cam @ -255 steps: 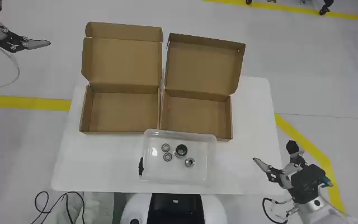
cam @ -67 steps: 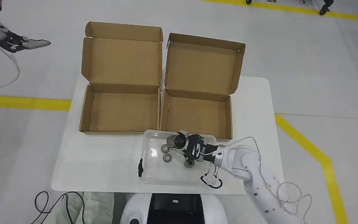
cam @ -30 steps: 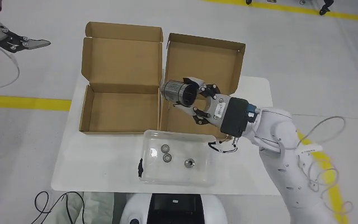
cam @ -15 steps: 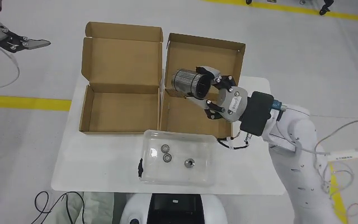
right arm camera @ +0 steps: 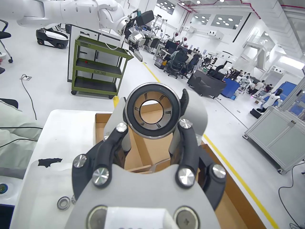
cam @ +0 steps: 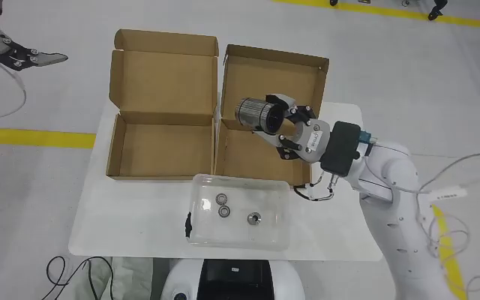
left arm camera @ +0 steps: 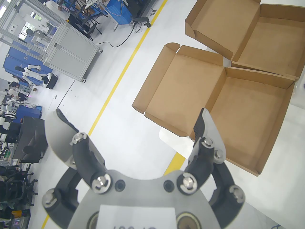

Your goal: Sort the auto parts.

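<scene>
right end effector is clamped on the big bearing, mid-frame above the right-hand cardboard box. looks like the drop-off step: lower it in, then let go. left end effector is spread apart.

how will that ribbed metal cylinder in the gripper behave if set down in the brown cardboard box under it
The ribbed metal cylinder looks thick-walled steel, so probably heavy and rigid. Laid sideways on the brown cardboard box's flat floor, it may roll.
</scene>
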Controlling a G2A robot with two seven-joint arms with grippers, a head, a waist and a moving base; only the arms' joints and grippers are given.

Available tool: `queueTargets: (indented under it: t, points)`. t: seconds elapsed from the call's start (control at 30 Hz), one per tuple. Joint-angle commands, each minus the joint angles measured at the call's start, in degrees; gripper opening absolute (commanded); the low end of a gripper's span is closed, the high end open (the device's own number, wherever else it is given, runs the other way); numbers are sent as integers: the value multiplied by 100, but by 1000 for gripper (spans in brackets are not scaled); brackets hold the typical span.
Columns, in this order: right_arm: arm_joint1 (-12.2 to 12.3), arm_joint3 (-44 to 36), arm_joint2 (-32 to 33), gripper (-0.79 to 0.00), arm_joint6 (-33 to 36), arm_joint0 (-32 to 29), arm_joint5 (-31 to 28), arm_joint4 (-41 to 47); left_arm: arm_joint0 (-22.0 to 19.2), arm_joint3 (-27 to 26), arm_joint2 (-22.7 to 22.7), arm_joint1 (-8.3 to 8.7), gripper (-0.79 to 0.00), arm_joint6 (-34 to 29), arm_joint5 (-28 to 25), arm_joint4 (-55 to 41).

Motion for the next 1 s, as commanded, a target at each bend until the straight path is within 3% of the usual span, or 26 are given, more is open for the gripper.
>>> queueTargets:
  t: [0.0,0.57,0.97]
  points:
    - [8,36,-13,-785,24,-70,12,-30,0,0,0,0,0,0,0,0]
    - [88,771,-178,-785,830,-705,357,-327,0,0,0,0,0,0,0,0]
    - [-10,1704,-829,-785,1412,-332,806,-352,0,0,0,0,0,0,0,0]
